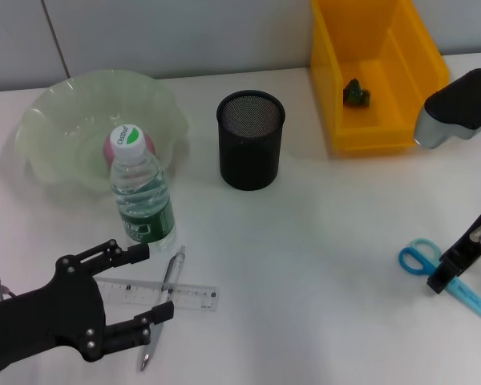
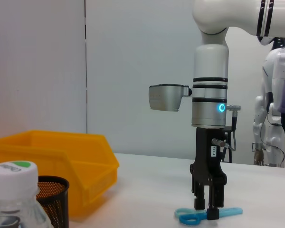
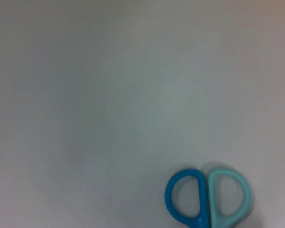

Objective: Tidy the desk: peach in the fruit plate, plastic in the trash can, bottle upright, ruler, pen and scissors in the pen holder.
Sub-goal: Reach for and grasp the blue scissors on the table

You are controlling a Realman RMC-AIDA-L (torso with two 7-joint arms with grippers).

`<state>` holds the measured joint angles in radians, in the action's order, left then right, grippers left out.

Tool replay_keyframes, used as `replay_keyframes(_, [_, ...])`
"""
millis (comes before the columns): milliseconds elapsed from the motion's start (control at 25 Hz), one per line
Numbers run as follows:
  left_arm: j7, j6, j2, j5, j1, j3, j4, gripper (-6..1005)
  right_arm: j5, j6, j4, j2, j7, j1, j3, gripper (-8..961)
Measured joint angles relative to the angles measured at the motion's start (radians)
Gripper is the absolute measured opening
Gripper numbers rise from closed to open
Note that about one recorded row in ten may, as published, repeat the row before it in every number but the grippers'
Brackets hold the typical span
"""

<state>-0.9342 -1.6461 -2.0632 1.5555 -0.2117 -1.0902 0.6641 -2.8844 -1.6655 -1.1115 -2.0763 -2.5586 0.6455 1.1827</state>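
One peach (image 1: 116,147) lies in the fruit plate (image 1: 56,120).

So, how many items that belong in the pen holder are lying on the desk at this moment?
3: the ruler and the pen, crossed by the left gripper; the scissors under the right gripper. None seems hidden.

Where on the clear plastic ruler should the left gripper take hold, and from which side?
Grip the clear plastic ruler across its narrow width, coming straight down from above: it lies flat on the white table. Choose the free stretch left of the silver pen crossing it, nearest the open left gripper.
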Motion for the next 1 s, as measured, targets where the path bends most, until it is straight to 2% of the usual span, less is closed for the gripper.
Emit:
replay_keyframes(280, [0.000, 0.000, 0.000, 0.000, 0.000, -0.001, 0.000, 784, -0.007, 0.000, 0.000, 0.001, 0.000, 0.004, 0.000, 495])
replay_keyframes(840, [0.000, 0.000, 0.000, 0.000, 0.000, -0.002, 0.000, 784, -0.009, 0.017, 0.035, 0.000, 0.000, 0.019, 0.001, 497])
replay_keyframes(1000, [0.000, 0.000, 0.000, 0.000, -0.001, -0.002, 0.000, 784, -0.010, 0.032, 0.058, 0.000, 0.000, 0.027, 0.000, 428])
